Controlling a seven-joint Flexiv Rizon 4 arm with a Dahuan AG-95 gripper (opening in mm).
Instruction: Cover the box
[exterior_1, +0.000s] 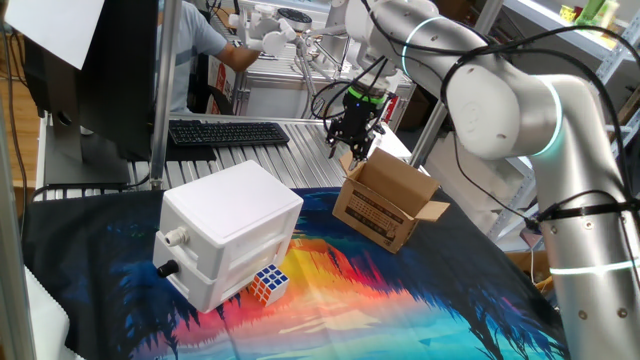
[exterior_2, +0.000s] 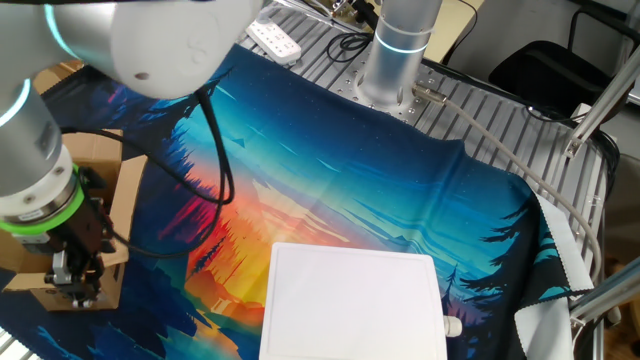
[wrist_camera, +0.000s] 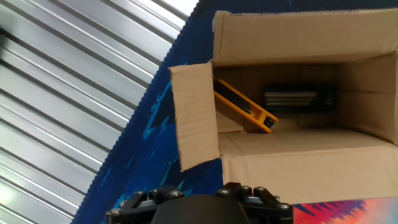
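Observation:
The box (exterior_1: 385, 205) is a small brown carton with black print on its side, standing open on the colourful cloth. In the hand view its inside (wrist_camera: 298, 37) holds a yellow tool (wrist_camera: 245, 106) and a black object (wrist_camera: 298, 98), and one short flap (wrist_camera: 196, 115) sticks outward. My gripper (exterior_1: 356, 150) hovers just above the box's far left corner, fingers pointing down and partly open, holding nothing. In the other fixed view the gripper (exterior_2: 75, 285) hangs beside the box (exterior_2: 120, 190). In the hand view only the gripper's body (wrist_camera: 199, 199) shows.
A larger white plastic box with knobs (exterior_1: 235, 225) stands left of the carton and also shows in the other fixed view (exterior_2: 355, 300). A Rubik's cube (exterior_1: 268, 283) lies in front of the white box. A keyboard (exterior_1: 228, 132) lies on the slatted metal table behind. The arm's base (exterior_2: 395, 60) stands at the cloth's edge.

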